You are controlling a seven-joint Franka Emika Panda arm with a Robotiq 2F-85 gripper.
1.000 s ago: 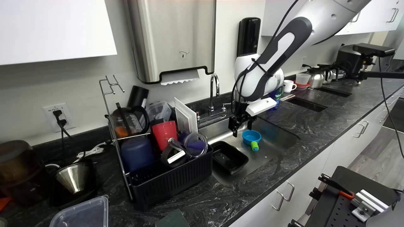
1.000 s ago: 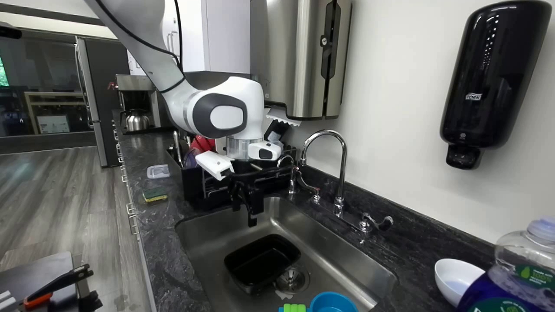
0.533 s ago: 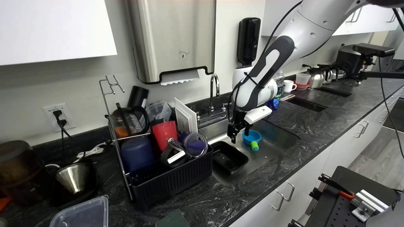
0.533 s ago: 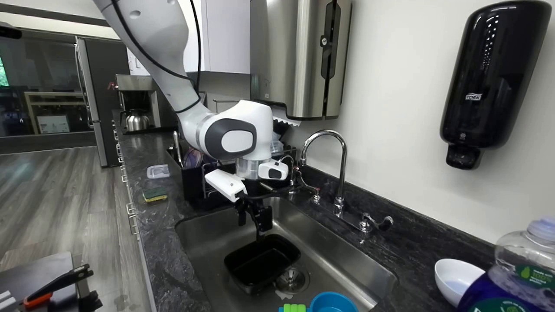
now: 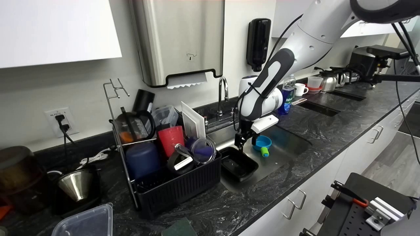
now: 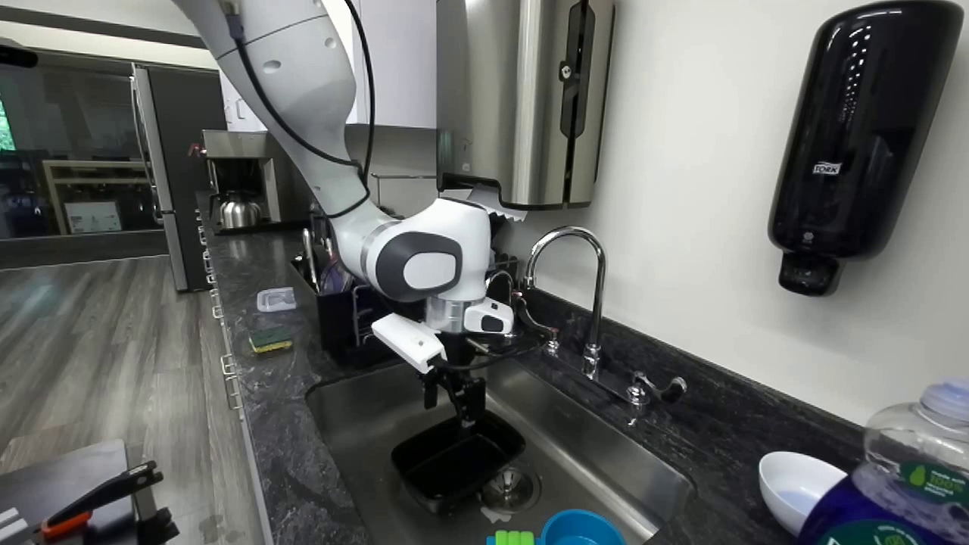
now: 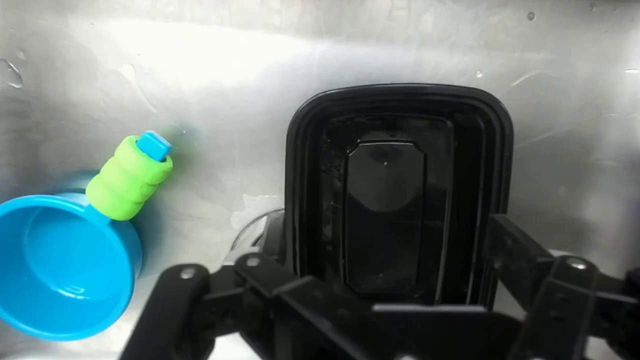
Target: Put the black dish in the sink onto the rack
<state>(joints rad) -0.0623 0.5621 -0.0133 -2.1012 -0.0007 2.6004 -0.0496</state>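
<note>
"How does the Panda arm stand?"
"It slopes down from the upper right in an exterior view, bending at the white-and-grey wrist."
"And the gripper?"
"Black, hanging beneath the wrist, pointed downward."
"Its fingers?"
"Spread wide apart, one left and one right in the wrist view."

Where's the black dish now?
In the wrist view, the black dish lies in the sink, right of the green-handled blue bowl. An exterior view shows it nearer the rack than that bowl.
</note>
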